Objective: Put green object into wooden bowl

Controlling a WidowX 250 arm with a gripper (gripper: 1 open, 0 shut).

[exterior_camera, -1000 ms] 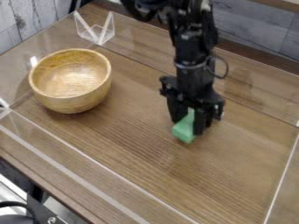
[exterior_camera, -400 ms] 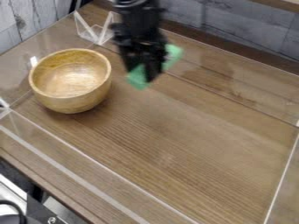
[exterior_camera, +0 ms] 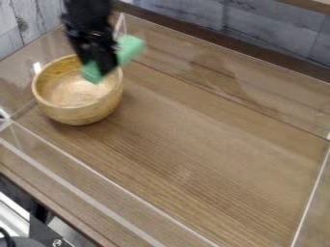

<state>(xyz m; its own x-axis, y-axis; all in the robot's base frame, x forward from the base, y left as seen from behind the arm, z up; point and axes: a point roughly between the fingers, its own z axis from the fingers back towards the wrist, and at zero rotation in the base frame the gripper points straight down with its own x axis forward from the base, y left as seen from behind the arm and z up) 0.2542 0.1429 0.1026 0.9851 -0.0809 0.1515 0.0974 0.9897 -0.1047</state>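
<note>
The green object (exterior_camera: 112, 56) is a bright green bar held tilted between the black fingers of my gripper (exterior_camera: 95, 60), which is shut on it. One end of the bar sticks out to the upper right, the other hangs over the right part of the wooden bowl (exterior_camera: 68, 100). The bowl is round and light tan and sits at the left of the table. My gripper points down above the bowl's right rim, with the block in the air, apart from the bowl.
A brown wooden table (exterior_camera: 206, 145) carries a low clear plastic wall (exterior_camera: 77, 193) around the work area. A clear wire-like stand (exterior_camera: 119, 24) sits at the back, just behind my gripper. A wall runs along the back.
My gripper has lifted the green object off the table's middle and carried it left and toward the back, from beside the bowl to above the bowl's right rim.
</note>
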